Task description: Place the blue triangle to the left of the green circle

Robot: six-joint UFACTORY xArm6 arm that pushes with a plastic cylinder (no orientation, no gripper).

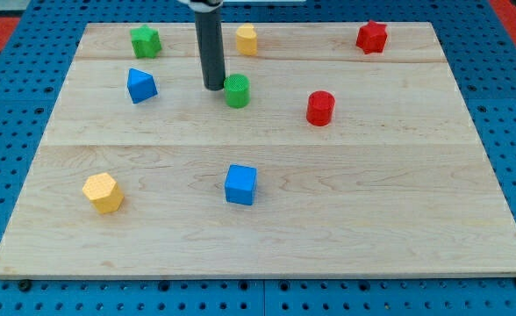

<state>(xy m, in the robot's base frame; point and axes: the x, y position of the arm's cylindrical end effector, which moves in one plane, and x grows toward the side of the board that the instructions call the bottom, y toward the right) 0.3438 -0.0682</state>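
At the upper middle of the wooden board (267, 254), in the one camera view, my tip (214, 87) rests on the wood just to the view's left of the green circle (237, 91), touching it or nearly so; I cannot tell which. There is no pincer here: the arm ends in a plain dark rod, so nothing opens, closes or grips, and every move is a push along the surface.

The blue triangle (141, 85) lies well apart from my tip toward the view's left, at about the same height in the view. My tip therefore stands between the triangle and the circle, on the very spot where the triangle should end up. I judge the triangle already sits on the correct side but too far off, so the push remains to be done: the tip would need to go round to the triangle's far left side and press it rightward, stopping short of the circle.

Other blocks sit clear of that line: a green star-like block (146, 41) up and left of my tip, a yellow block (247, 39) up and right, a red cylinder (320, 108) beyond the circle, a red star (372, 37) farther right, a blue cube (240, 184) below, a yellow hexagon (103, 192) down-left.
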